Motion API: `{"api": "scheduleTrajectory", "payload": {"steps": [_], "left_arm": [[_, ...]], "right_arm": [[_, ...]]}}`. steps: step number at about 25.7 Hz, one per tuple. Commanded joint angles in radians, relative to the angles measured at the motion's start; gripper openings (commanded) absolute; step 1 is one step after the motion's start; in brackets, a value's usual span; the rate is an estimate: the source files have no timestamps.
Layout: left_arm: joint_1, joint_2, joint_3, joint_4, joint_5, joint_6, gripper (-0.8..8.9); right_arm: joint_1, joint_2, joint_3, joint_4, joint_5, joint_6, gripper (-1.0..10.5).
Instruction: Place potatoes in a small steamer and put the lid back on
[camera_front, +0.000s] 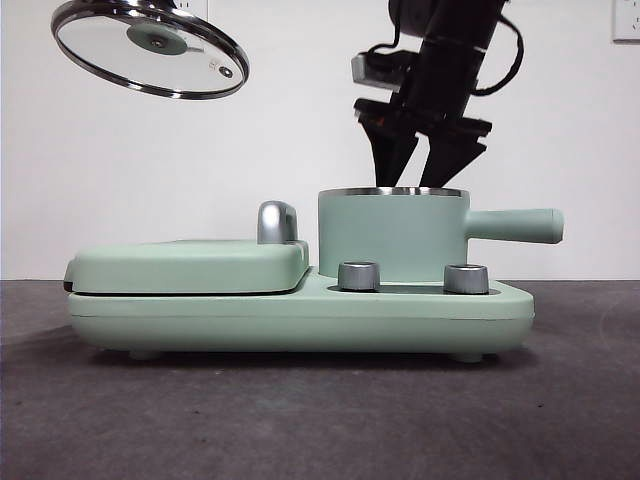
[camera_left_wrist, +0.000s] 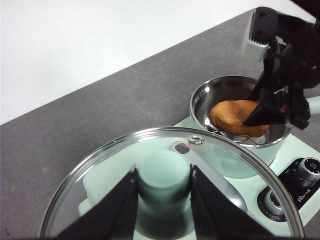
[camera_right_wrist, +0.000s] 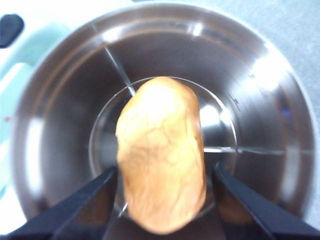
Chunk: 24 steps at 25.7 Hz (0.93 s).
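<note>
Potato (camera_right_wrist: 161, 155) sits inside the steamer (camera_front: 392, 236) at frame center, right hand (camera_front: 418, 172) spread open just above, left hand (camera_left_wrist: 162, 207) gripping the lid (camera_front: 150, 46) upper left.

Looks like a lab or test bench, not a home kitchen: bare white wall (camera_front: 300, 120), dark grey felt-like tabletop (camera_front: 300, 420), a lone mint-green cooking appliance (camera_front: 300, 310) with two steel dials (camera_front: 360, 276), black robot arm (camera_front: 440, 70) overhead.
</note>
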Motion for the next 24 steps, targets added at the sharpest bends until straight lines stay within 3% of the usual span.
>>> {"api": "scheduleTrajectory", "payload": {"steps": [1, 5, 14, 19, 24], "left_arm": [[-0.003, -0.008, 0.015, 0.016, 0.004, -0.002, 0.12], [-0.006, -0.008, 0.015, 0.008, 0.004, -0.002, 0.12], [-0.11, 0.021, 0.015, 0.116, 0.004, -0.003, 0.12], [-0.158, 0.08, 0.015, 0.201, 0.003, -0.106, 0.12], [-0.203, 0.158, 0.015, 0.32, 0.003, -0.109, 0.12]], "right_arm": [[0.003, -0.063, 0.029, 0.001, -0.021, 0.025, 3.0], [0.0, -0.222, -0.03, -0.039, -0.04, 0.026, 3.0], [0.0, -0.714, -0.531, 0.237, -0.049, 0.091, 3.0], [0.0, -0.876, -0.672, 0.245, -0.048, 0.164, 3.0], [0.001, -1.024, -0.791, 0.246, -0.027, 0.213, 3.0]]}}
